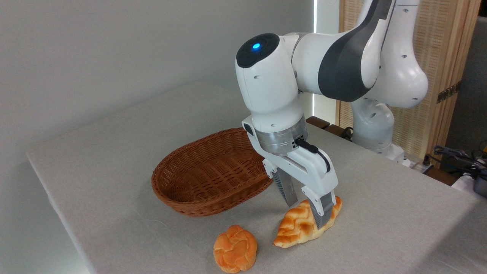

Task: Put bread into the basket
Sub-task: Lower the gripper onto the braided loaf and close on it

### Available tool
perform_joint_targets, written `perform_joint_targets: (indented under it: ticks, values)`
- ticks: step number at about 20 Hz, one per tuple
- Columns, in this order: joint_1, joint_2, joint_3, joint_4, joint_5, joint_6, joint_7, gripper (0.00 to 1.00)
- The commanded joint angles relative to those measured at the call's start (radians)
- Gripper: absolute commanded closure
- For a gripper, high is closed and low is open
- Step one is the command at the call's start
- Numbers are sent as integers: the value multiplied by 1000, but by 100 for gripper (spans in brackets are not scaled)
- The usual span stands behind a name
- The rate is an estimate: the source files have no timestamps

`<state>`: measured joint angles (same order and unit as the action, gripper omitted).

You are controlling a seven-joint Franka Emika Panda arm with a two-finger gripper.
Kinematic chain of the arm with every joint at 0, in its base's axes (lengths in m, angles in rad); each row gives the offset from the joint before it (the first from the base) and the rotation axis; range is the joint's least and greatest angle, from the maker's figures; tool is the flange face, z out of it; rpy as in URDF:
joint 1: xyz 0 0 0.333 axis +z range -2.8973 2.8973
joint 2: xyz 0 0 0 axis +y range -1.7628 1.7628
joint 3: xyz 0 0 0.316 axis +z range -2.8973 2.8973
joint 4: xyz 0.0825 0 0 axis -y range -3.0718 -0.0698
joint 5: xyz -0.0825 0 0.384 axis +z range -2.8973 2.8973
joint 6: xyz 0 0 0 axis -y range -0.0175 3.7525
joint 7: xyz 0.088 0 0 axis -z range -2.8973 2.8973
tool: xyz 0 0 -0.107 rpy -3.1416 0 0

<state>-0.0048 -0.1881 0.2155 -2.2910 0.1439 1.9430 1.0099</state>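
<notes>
The braided, pointed bread (295,228) lies on the table in front of the basket and to its right. My gripper (306,214) has come down over the loaf's right half and is open. One finger stands behind the loaf and the other in front of it, hiding part of the crust. The loaf rests on the tablecloth. The brown woven wicker basket (198,198) sits left of the gripper with nothing in it, its right rim partly hidden behind my wrist.
A small round orange knotted bun (234,248) lies near the table's front edge, left of the loaf. The grey cloth-covered table (114,160) extends left and back. The arm's base (374,133) stands at the back right, with cables beyond the right edge.
</notes>
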Motion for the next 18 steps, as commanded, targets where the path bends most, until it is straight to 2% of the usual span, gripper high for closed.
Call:
perform_joint_targets:
  ticks: [1, 3, 15, 16, 18]
  values:
    - [-11, -2, 11, -12, 55, 17, 16, 0]
    - [-11, -2, 11, -13, 82, 17, 18, 0]
    - [-11, 18, 11, -25, 82, 19, 16, 0]
    - [-11, 18, 11, -25, 82, 20, 16, 2]
    - [-11, 27, 10, -25, 82, 20, 16, 18]
